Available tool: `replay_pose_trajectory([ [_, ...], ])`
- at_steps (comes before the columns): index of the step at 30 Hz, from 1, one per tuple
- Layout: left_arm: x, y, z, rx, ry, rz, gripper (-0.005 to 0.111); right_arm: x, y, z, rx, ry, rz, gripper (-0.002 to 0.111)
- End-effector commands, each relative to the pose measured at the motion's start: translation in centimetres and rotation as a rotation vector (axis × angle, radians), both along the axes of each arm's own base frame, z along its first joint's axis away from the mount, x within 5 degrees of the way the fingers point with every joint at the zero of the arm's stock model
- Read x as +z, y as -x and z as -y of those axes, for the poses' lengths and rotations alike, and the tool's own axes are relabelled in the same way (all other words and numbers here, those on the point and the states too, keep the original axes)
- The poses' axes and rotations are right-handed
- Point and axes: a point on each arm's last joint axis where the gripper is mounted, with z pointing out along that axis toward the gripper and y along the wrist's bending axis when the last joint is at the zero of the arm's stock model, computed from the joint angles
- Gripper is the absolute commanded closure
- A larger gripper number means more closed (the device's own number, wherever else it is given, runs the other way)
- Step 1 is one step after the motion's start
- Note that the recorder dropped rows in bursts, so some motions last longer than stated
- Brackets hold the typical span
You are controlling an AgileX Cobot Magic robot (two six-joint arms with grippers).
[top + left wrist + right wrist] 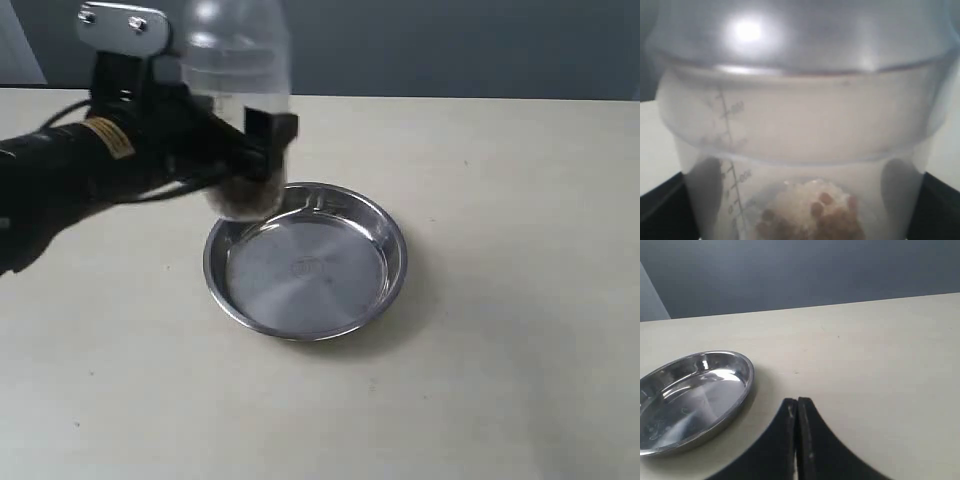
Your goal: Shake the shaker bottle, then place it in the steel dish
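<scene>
The left gripper [240, 135] is black. It comes in from the left side of the exterior view and squeezes the shaker bottle [238, 90] around its middle. One black finger [272, 128] shows on the right side of the bottle. The bottle stands up straight in the upper left of the frame, and it looks a bit blurry. Its top goes out past the top edge of the picture. Brown granules [245, 198] sit at the bottom of the bottle.

The bottom of the bottle is right at the upper-left edge of the steel dish [305, 268]. The bottle is not in the dish. I cannot tell if it touches the rim.

The dish is round and shiny. It lies flat on the pale table [500, 350] near the middle of the frame, and nothing is in it.

In the left wrist view the bottle fills almost the whole picture. It is cloudy, with small measuring marks on its left side, and a black finger shows in each lower corner.

In the right wrist view the right gripper [797, 440] is at the bottom middle. Its two black fingers are pressed together with nothing between them. The dish is in the lower left of that picture, apart from this gripper.
</scene>
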Motion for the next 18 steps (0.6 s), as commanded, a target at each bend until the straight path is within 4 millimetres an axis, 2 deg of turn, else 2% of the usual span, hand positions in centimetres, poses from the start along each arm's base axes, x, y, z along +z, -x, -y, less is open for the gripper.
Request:
replay_pose_trajectory([
  [1,6.4,1.6,-1.4,-0.022,0.058,0.391,0.106,0.1,0.0,0.0,-0.001,0.003,0.013,0.109],
  [3,7.0,2.3,-1.4,-0.059,0.049,0.392,0.106,0.1,0.0,0.0,-0.001,0.003,0.013,0.109],
  [4,6.3,2.4,-1.4,-0.064,0.026,0.321,0.106,0.1,0.0,0.0,-0.001,0.003,0.013,0.109],
  [6,3.0,2.0,-1.2,-0.069,-0.038,0.155,0.106,0.1,0.0,0.0,-0.001,0.003,0.013,0.109],
  [7,0.4,1.7,-1.2,-0.057,-0.033,0.056,0.106,0.1,0.0,0.0,-0.001,0.003,0.013,0.109],
  [9,-2.0,1.5,-1.0,-0.048,-0.001,-0.023,0.106,0.1,0.0,0.0,-0.001,0.003,0.013,0.109],
  [10,-1.8,1.4,-0.7,-0.069,0.005,0.008,0.106,0.1,0.0,0.0,-0.001,0.003,0.013,0.109],
  [11,-0.6,1.5,-0.6,-0.088,0.023,0.083,0.106,0.1,0.0,0.0,-0.001,0.003,0.013,0.109],
  [14,6.4,2.7,-0.5,-0.164,0.108,0.417,0.106,0.1,0.0,0.0,-0.001,0.003,0.013,0.109],
  [15,8.3,3.2,-0.7,-0.166,0.111,0.476,0.106,0.1,0.0,0.0,-0.001,0.003,0.013,0.109],
  [16,8.8,3.4,-1.0,-0.156,0.094,0.451,0.106,0.1,0.0,0.0,-0.001,0.003,0.013,0.109],
  [17,8.3,3.4,-1.1,-0.147,0.057,0.384,0.106,0.1,0.0,0.0,-0.001,0.003,0.013,0.109],
  [18,6.4,3.1,-1.0,-0.148,-0.005,0.28,0.106,0.1,0.0,0.0,-0.001,0.003,0.013,0.109],
])
